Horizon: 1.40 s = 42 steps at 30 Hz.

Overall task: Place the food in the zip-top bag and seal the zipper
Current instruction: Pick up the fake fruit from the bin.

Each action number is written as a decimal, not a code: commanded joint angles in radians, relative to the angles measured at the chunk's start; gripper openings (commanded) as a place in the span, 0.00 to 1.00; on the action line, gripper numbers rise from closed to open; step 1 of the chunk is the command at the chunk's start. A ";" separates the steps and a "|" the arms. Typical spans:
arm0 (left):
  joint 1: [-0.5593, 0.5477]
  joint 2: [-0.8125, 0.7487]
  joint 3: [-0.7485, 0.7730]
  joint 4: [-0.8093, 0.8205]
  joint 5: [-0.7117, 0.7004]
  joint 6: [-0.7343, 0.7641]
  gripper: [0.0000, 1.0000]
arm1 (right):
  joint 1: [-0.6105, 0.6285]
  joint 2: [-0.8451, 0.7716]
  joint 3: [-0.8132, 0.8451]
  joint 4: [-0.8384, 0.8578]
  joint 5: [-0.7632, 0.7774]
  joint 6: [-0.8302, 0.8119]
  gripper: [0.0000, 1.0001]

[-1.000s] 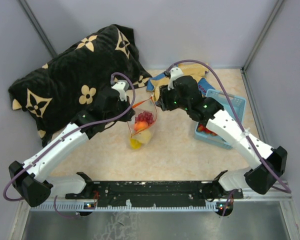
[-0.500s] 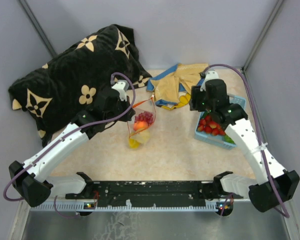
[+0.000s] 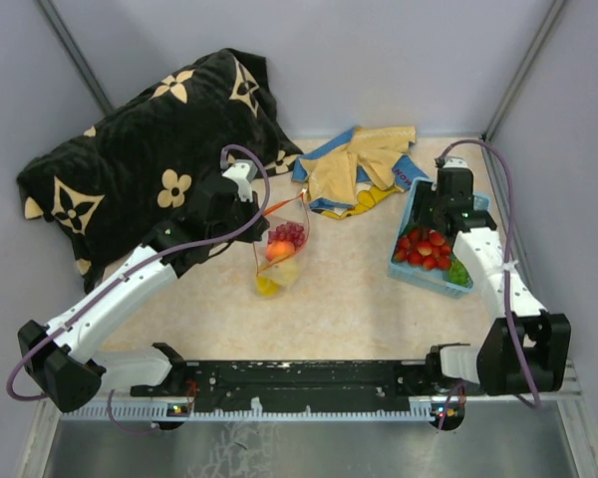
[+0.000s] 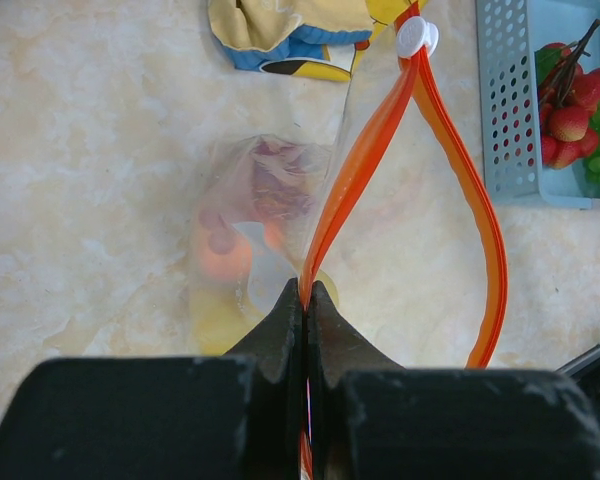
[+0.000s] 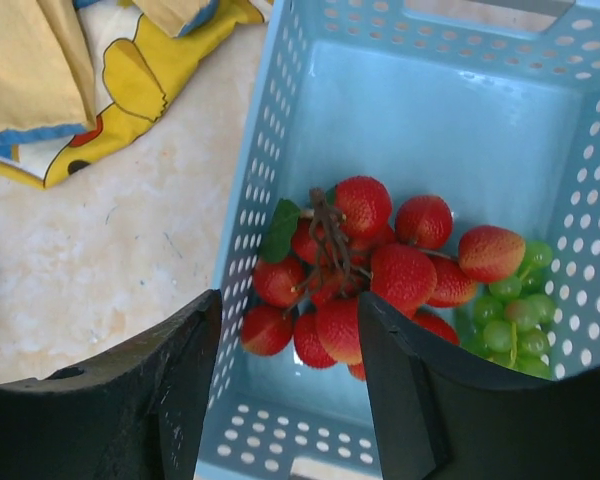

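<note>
The clear zip-top bag [image 3: 281, 249] stands open at mid-table with an orange, a yellow fruit and purple grapes inside [image 4: 242, 240]. My left gripper [image 4: 306, 300] is shut on the bag's red-orange zipper strip [image 4: 365, 170], whose white tip [image 4: 416, 37] points away. My right gripper [image 5: 290, 330] is open above the light-blue basket [image 5: 440, 110], over a bunch of red berries [image 5: 380, 265] with green grapes [image 5: 515, 320] beside them. From above, the right gripper [image 3: 448, 207] sits over the basket's far end.
A yellow-and-blue cloth [image 3: 359, 169] lies crumpled at the back between the bag and basket. A black patterned pillow [image 3: 149, 149] fills the back left. Walls close in the table's sides.
My right arm has swung from the bag's mouth rightward, over the cloth, to above the basket. The left gripper and bag have stayed still.
</note>
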State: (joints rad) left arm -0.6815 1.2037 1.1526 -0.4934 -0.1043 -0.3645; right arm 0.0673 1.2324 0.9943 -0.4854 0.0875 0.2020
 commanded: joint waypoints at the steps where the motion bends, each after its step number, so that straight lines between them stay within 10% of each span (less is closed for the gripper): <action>1: 0.008 -0.024 -0.004 0.024 -0.004 0.012 0.00 | -0.016 0.066 -0.005 0.140 0.041 -0.008 0.57; 16: 0.013 -0.025 -0.009 0.013 -0.020 0.005 0.00 | -0.024 0.288 -0.045 0.346 0.112 0.011 0.39; 26: 0.013 -0.024 -0.014 0.009 -0.024 0.000 0.00 | -0.024 0.233 -0.058 0.328 0.088 -0.056 0.00; 42: 0.014 -0.029 -0.019 0.039 -0.002 0.061 0.00 | -0.025 -0.077 -0.031 0.235 0.001 -0.174 0.00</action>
State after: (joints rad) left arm -0.6758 1.2003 1.1454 -0.4927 -0.1196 -0.3367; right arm 0.0490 1.2480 0.9276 -0.2672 0.1287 0.0620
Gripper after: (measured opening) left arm 0.014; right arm 0.077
